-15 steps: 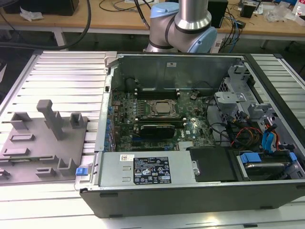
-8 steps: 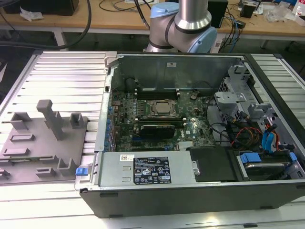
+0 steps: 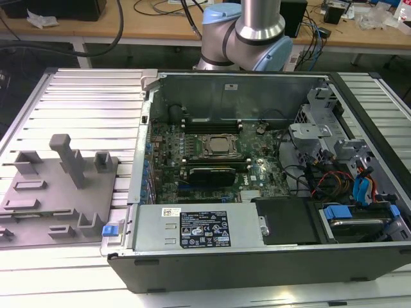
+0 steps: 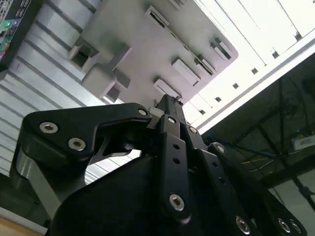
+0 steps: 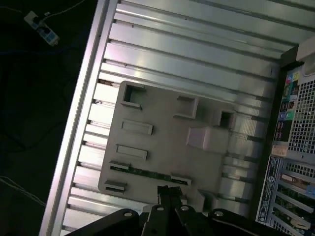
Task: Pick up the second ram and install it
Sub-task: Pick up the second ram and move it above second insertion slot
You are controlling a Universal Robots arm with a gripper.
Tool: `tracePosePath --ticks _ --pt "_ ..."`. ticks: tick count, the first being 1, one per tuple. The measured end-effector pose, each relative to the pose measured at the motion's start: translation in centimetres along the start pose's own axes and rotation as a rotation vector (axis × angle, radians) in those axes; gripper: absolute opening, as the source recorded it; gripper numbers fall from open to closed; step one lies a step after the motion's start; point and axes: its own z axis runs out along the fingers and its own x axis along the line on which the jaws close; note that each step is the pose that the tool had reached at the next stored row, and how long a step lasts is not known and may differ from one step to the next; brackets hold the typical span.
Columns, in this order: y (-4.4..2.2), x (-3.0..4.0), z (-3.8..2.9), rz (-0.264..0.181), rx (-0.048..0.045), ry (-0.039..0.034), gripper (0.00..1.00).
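The grey tray (image 3: pixel 58 192), at nine o'clock of the open case (image 3: pixel 225 90) in the exterior view, is holding the second ram (image 5: pixel 147 173) in a slot, the gripper (image 5: pixel 170 191) hovering near it, seemingly closed and empty, so lowering unopened is risking knocking the stick askew

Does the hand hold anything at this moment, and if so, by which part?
Apparently nothing. The second ram lies in a slot of the grey holder, and the hand is close beside it in the first wrist view.

Green second ram (image 5: pixel 147 173) — grey fixture (image 5: pixel 162 147)
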Motion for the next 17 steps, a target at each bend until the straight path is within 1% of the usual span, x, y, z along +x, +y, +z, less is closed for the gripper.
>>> tracePosePath --ticks 2,3,4,6,7,8,11,13,14,15,17 --pt "0.00 0.00 0.00 -0.065 -0.0015 0.0026 0.11" --pt "0.00 0.00 0.00 -0.107 -0.0026 0.0042 0.11" --pt "0.00 0.00 0.00 -0.137 -0.0032 0.0054 0.11" --pt "0.00 0.00 0.00 -0.229 -0.0055 0.0090 0.11" --pt "0.00 0.00 0.00 -0.255 -0.0061 0.0100 0.11" --pt "0.00 0.00 0.00 -0.311 -0.0074 0.0122 0.11" --pt "0.00 0.00 0.00 -0.399 -0.0095 0.0157 0.11" --pt "0.00 0.00 0.00 -0.473 -0.0112 0.0187 0.11" --pt "0.00 0.00 0.00 -0.497 -0.0118 0.0196 0.11" --pt "0.00 0.00 0.00 -0.538 -0.0128 0.0211 0.11" --pt "0.00 0.00 0.00 -0.601 -0.0143 0.0236 0.11"
